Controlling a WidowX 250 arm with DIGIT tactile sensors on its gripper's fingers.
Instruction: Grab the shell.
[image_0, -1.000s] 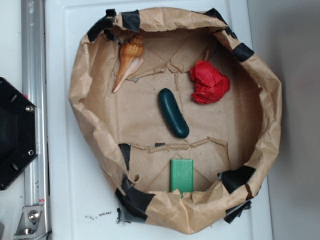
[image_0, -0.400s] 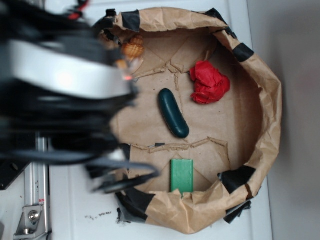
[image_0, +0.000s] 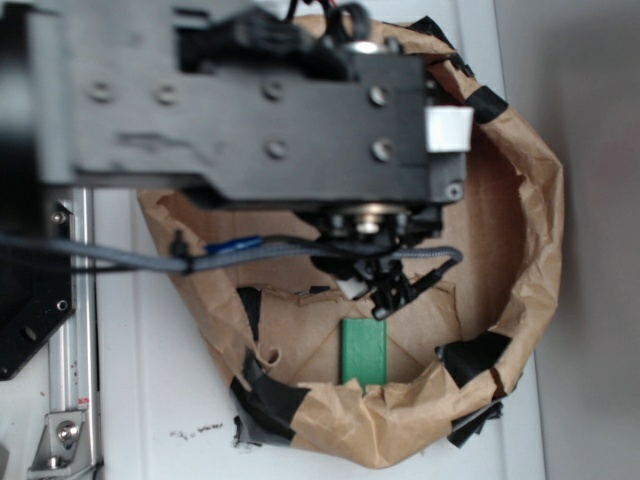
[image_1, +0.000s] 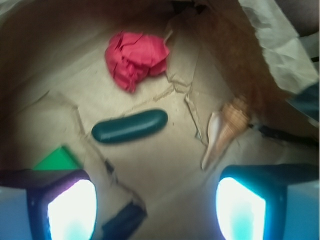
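Note:
In the wrist view the shell (image_1: 226, 129) lies on the brown paper at right, orange-tan with a thin tail pointing down-left toward my right finger. My gripper (image_1: 156, 210) is open above the paper floor, its two glowing pads (image_1: 72, 209) wide apart with only paper between them. The shell sits just beyond the right pad, apart from it. In the exterior view the arm's black body (image_0: 250, 110) covers the shell, and the gripper itself is only partly hidden under the arm.
A dark green pickle (image_1: 129, 126) lies mid-floor and a red paper wad (image_1: 136, 57) beyond it. A green block (image_0: 363, 350) sits near the front wall of the taped brown paper basin (image_0: 530, 230). The basin's crumpled wall rises close on the right.
The arm swept in from the left over the basin and now covers the shell, pickle and red wad in the exterior view. Those things lie where they were.

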